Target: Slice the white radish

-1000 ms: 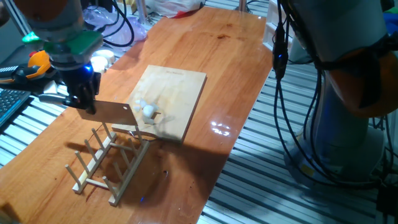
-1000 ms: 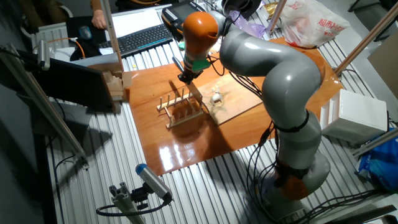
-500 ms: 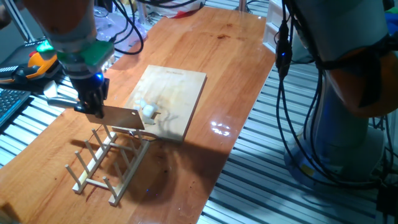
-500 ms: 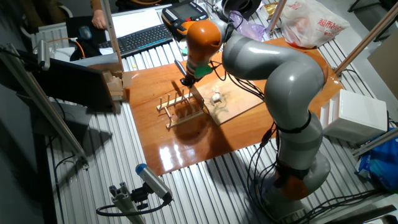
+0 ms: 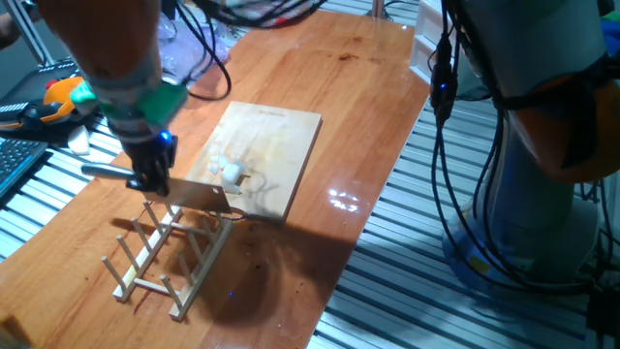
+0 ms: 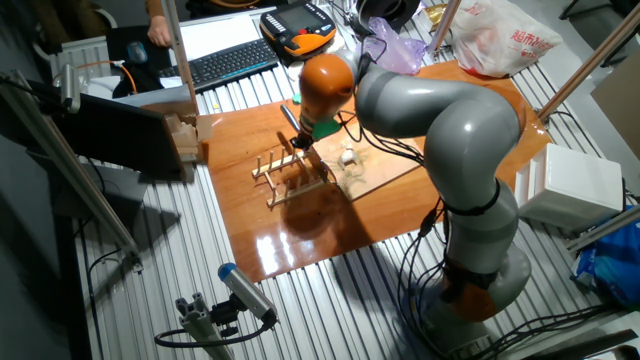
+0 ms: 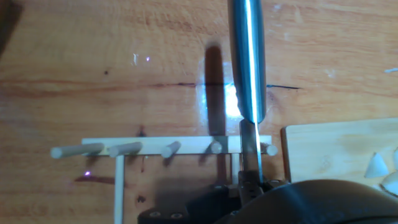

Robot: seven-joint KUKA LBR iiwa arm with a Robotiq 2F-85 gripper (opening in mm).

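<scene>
Your white radish (image 5: 232,173) sits on the wooden cutting board (image 5: 276,145), near its front-left part, with small white bits just beside it; in the hand view only pale pieces (image 7: 377,166) show at the right edge. Your gripper (image 5: 153,184) is left of the board, over the dowel rack (image 5: 165,254), clamped on a knife (image 5: 199,196) whose flat blade points toward the radish, apart from it. In the hand view the knife handle (image 7: 247,56) runs straight up over the table (image 7: 124,50), blade edge-on above the rack rail.
</scene>
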